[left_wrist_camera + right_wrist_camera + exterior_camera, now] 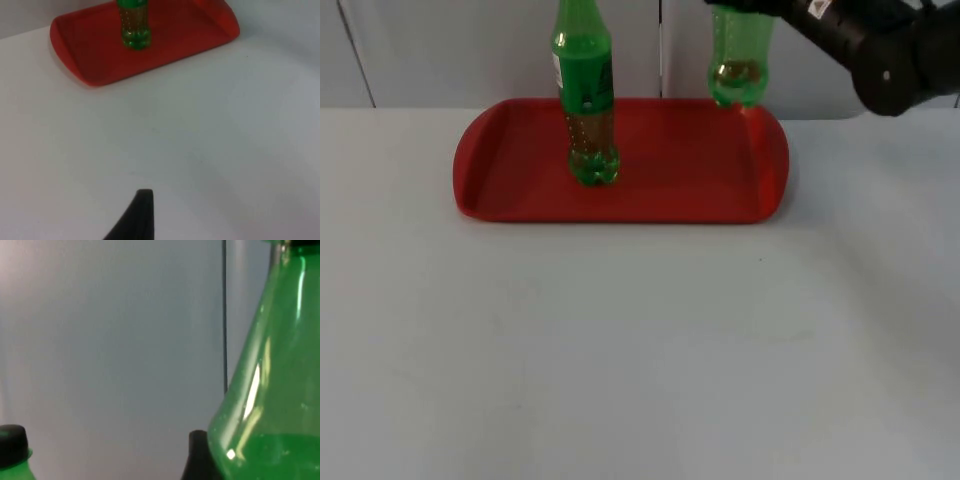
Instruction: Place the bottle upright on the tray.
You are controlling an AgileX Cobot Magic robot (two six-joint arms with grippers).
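Transport step: right hand (752,20) clamped on bottle (738,65), carried upright above tray's (520,195) far right corner. Next: lower straight down, release. Left hand (137,215) waiting over surface (640,350); gripper open and empty.

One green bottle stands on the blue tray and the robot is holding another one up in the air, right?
Nearly. The tray is red, not blue, as the top view shows. One green bottle stands on it, and the right gripper holds another bottle up.

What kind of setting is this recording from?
Probably a lab test bench: a bare white table, a grey partition wall, and staged props, namely a red tray and two green bottles.
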